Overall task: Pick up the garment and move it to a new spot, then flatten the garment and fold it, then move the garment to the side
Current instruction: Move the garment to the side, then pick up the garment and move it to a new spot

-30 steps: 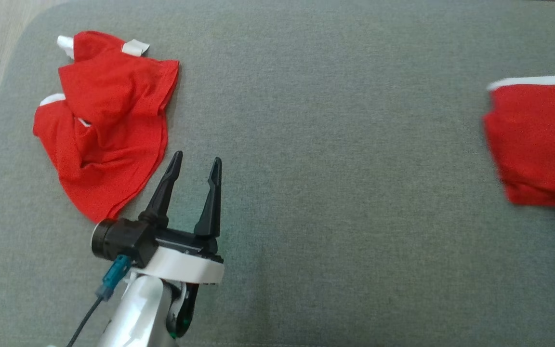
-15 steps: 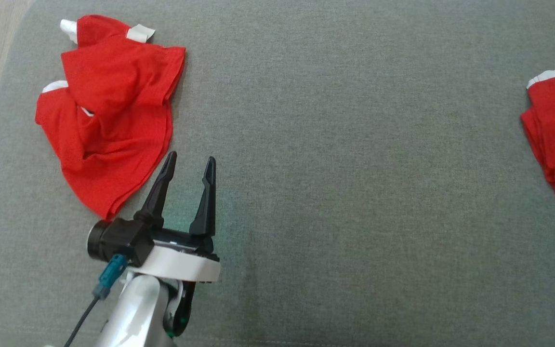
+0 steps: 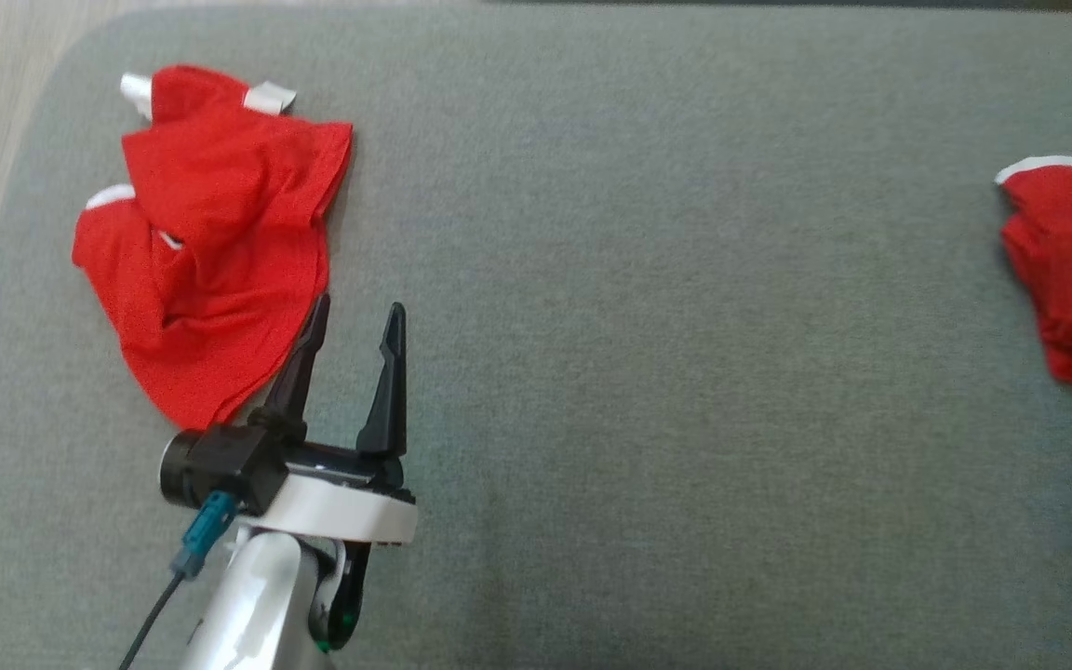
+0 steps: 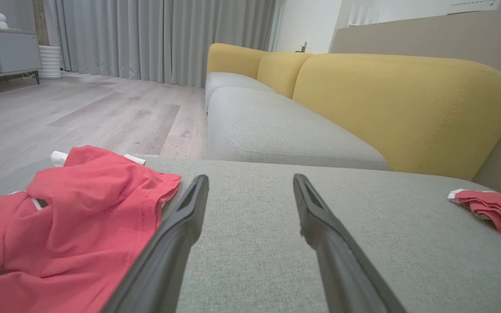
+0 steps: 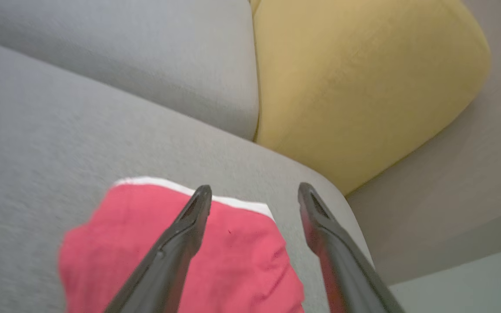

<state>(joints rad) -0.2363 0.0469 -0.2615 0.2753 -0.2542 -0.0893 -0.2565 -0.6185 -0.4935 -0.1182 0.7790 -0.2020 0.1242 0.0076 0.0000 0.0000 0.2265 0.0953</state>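
Since the left hand hung low over the grey cushion with its fingers spread wide and nothing between them, I'd say it was lined up for a grab and not holding anything yet. Its left finger reached right to the lower right hem of the crumpled garment, though I couldn't tell if it actually touched the cloth. That red heap with white trim lay bunched up near the cushion's left end, close to the floor side. Coming in that flat made sense to me, because a finger can slide under a loose hem and pinch one layer. Over on the far right, a folded garment sat near the cushion's corner by the yellow backrest, well apart from the heap. My guess is it was parked there to leave the middle free for flattening. In the right wrist view, the right hand hovered above that folded one, also wide open and empty, so probably done with it.
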